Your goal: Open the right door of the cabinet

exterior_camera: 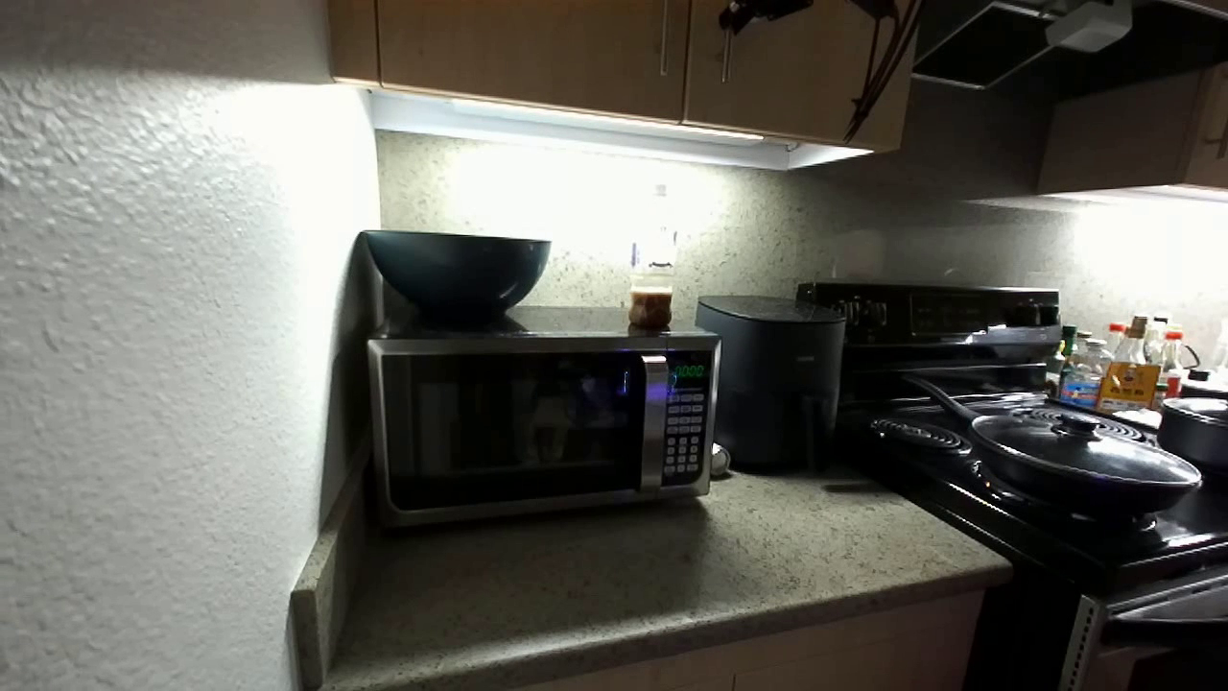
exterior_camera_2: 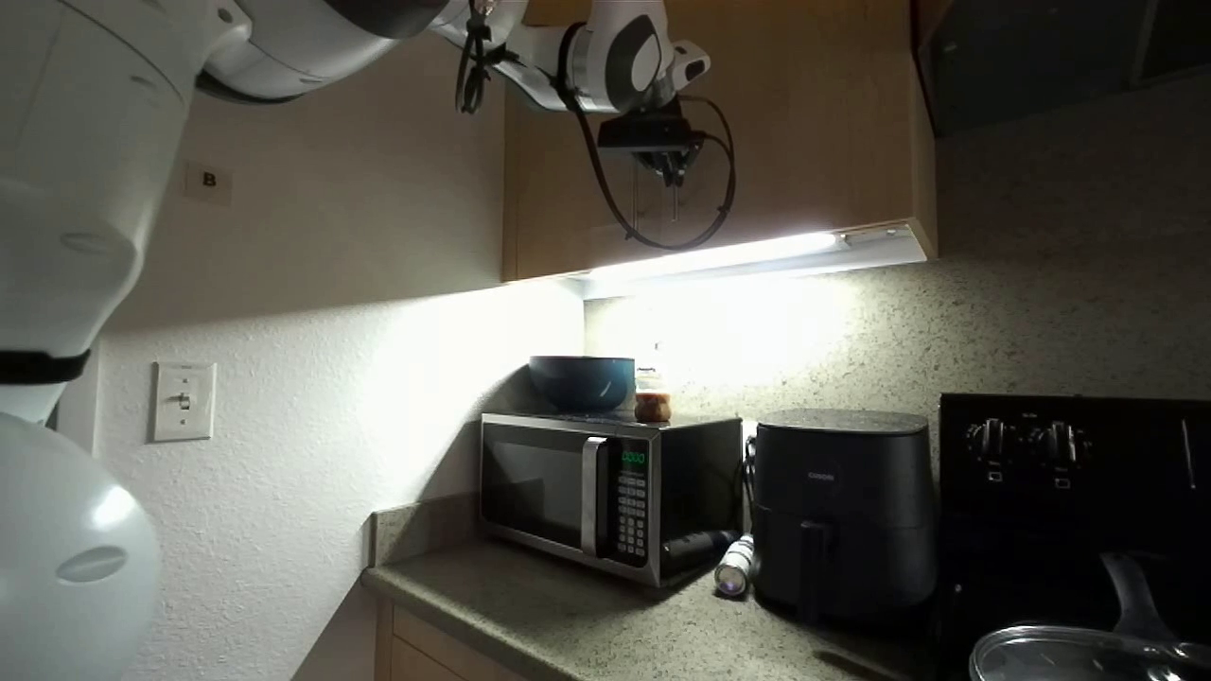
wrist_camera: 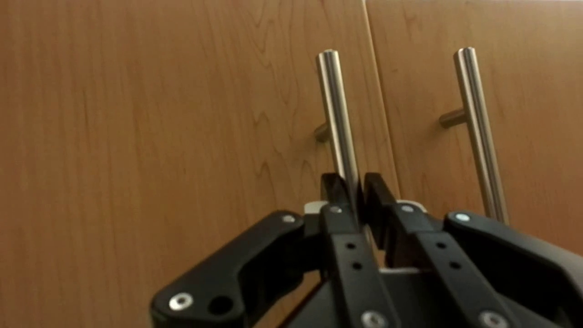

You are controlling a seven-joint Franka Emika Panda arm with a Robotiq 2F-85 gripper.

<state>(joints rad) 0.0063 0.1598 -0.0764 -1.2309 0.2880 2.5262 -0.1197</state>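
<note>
now, the gripper (wrist_camera: pixel 353 196) is up at the handle (wrist_camera: pixel 339 118) of the right door (wrist_camera: pixel 136 136). its fingers (wrist_camera: pixel 339 223) are close together, one on each side of the handle, and they look like they pinch it. the handle is long and thin. it runs up and down, near the seam (wrist_camera: pixel 384 100) and along it, and one end sticks out past the fingers. the other handle (wrist_camera: pixel 482 132), on the left door (wrist_camera: pixel 537 114), is well apart from them.

the right door is part of the cabinet (exterior_camera: pixel 595 58), which hangs over the back edge of the counter (exterior_camera: pixel 595 585). in an exterior view this door is above the back right corner, on the side by the stove (exterior_camera: pixel 940 312). the air fryer (exterior_camera: pixel 767 393) stands under it near that same corner, and the microwave (exterior_camera: pixel 537 422) sits near the back left corner. the door looks flat and closed.

so the next move seems to be a pull. the door is just behind the handle, straight ahead of the gripper, so the pull should start straight out, toward the front edge of the counter. where the door turns does not show, but the handle is by the seam, so it likely turns on its stove side. then the pull should curve toward the right edge of the counter. the handle looks smooth and round, so the fingers could slip if they pull crooked.
</note>
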